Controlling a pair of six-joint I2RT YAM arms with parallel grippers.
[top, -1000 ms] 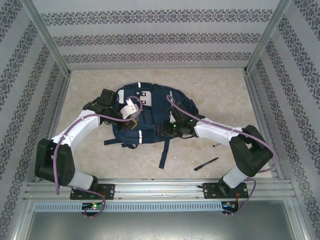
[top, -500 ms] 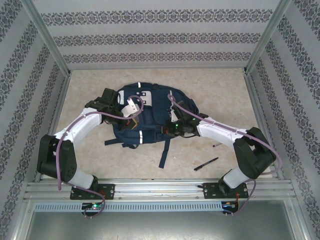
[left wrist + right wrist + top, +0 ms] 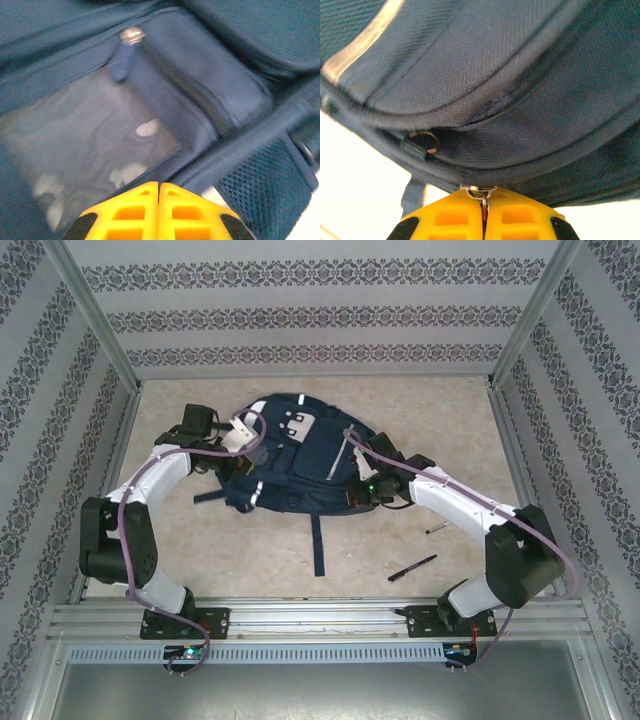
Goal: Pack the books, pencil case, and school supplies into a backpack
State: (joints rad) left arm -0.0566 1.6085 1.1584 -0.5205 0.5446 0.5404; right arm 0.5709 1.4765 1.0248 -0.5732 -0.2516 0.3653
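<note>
The large navy-blue fabric backpack (image 3: 300,455) is found directly ahead of the right pincer (image 3: 483,200), which is clamped on a small metal zipper pull (image 3: 479,190), seemingly so the zip can be drawn. The left pincer (image 3: 159,186) is pressed shut at the bag's side (any pinched fabric is hidden). The slim black pen (image 3: 412,568) is seen well behind the right pincer.

Bright even light; backpack (image 3: 225,90) blurred close-up.
</note>
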